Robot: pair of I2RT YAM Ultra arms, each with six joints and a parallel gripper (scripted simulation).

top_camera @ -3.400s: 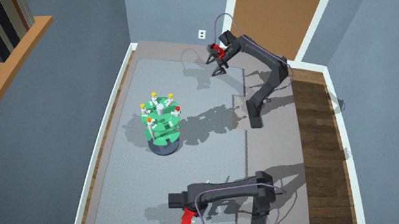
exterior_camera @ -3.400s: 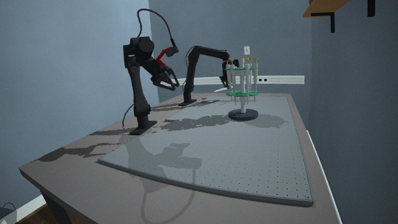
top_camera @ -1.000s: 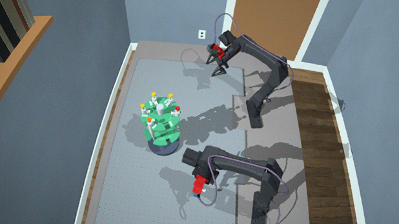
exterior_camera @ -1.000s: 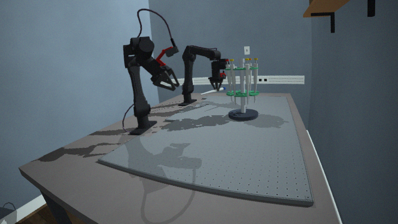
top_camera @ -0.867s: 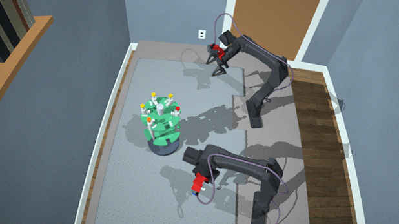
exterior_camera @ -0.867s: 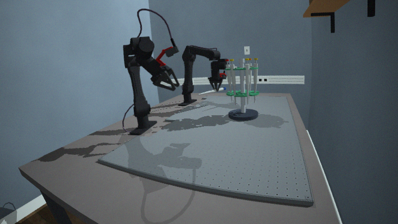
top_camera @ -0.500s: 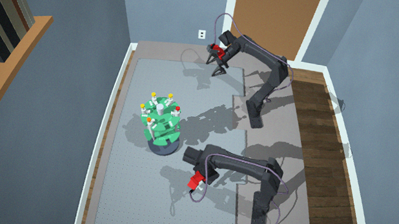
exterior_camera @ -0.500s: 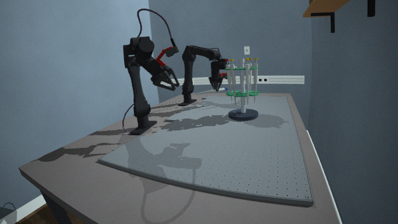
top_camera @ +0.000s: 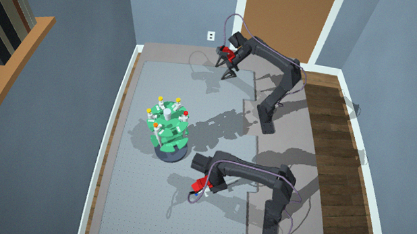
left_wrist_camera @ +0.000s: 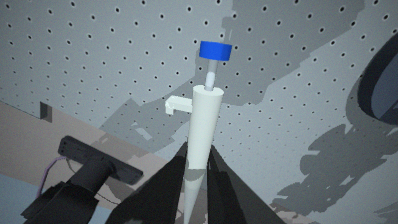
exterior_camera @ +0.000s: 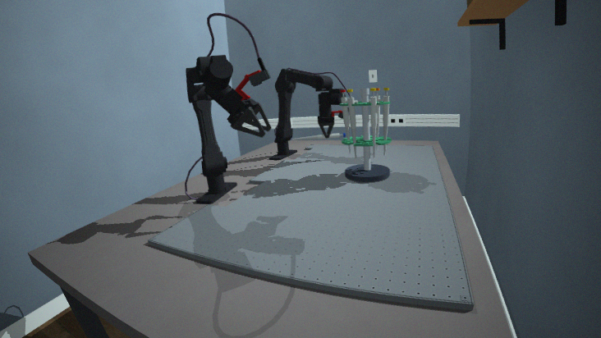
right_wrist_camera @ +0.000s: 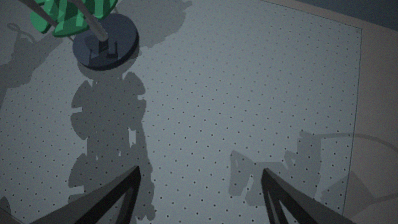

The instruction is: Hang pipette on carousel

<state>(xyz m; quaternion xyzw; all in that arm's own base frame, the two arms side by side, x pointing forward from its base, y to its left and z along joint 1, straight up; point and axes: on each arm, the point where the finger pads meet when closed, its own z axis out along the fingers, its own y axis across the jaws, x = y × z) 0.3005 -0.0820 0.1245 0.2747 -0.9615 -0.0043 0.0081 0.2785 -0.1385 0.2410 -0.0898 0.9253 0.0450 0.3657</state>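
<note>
Pipette: the pipette (top_camera: 207,191) (exterior_camera: 334,134) (left_wrist_camera: 205,117) has a smooth white barrel narrowing toward the lower edge of the left wrist view; a thin pale stem carries a blue push button (top_camera: 195,194) (exterior_camera: 344,134) (left_wrist_camera: 215,50); a white finger hook (left_wrist_camera: 180,104) juts out to picture left, its tip bent down.
Place: right of the lower centre in the top view, off the bench; well apart from the carousel (top_camera: 167,131) (exterior_camera: 366,155) (right_wrist_camera: 120,40).
Writing: pale labels show on the green carousel, too small to read; the volume on the button cannot be read.
Left gripper: the left gripper (top_camera: 217,186) (exterior_camera: 327,134) (left_wrist_camera: 198,147) is nearly closed, its fingers pinching the white barrel from both sides.
Right gripper: the right gripper (top_camera: 219,72) (exterior_camera: 266,131) (right_wrist_camera: 200,173) stands wide apart, with nothing held; upper centre of the top view.
</note>
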